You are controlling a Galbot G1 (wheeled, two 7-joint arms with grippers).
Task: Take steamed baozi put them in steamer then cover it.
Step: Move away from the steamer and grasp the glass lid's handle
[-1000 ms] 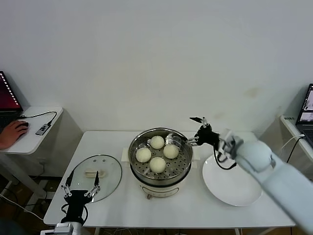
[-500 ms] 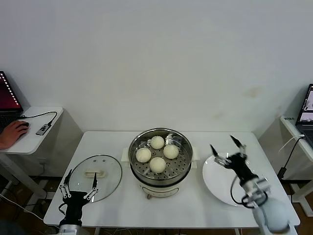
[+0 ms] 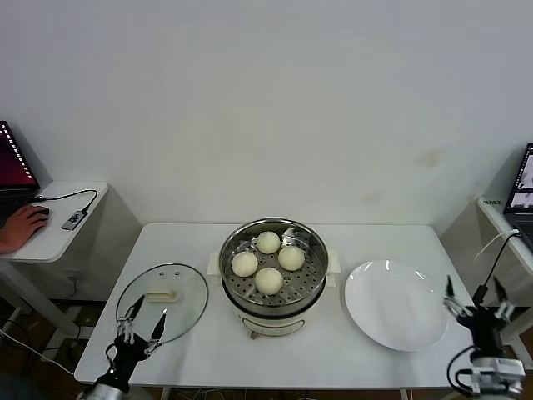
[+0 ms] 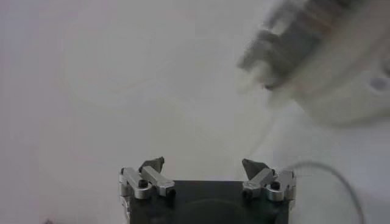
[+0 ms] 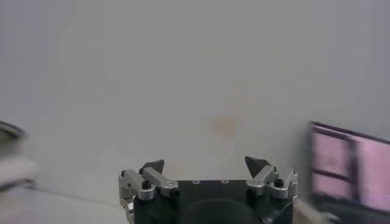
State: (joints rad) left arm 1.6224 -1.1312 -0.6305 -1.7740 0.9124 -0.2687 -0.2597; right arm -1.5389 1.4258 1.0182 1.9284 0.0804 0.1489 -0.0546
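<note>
Several cream-white baozi (image 3: 268, 280) sit on the perforated tray inside the shiny steel steamer (image 3: 236, 293) at the table's middle. The clear glass lid (image 3: 179, 292) with a cream handle lies flat on the table left of the steamer. My left gripper (image 3: 139, 327) is open and empty, raised above the table's front left edge, just in front of the lid. My right gripper (image 3: 476, 302) is open and empty, raised at the table's right front corner, beside the white plate (image 3: 393, 304). The wrist views show open fingertips (image 4: 152, 164) (image 5: 153, 165) against pale blur.
A side desk with a laptop, a cable and a person's hand (image 3: 21, 225) stands at far left. Another laptop (image 3: 520, 196) sits on a surface at far right.
My right arm pulled back from the steamer rim, passed over the plate and moved to the table's right front corner. My left gripper turned a lot by the lid.
</note>
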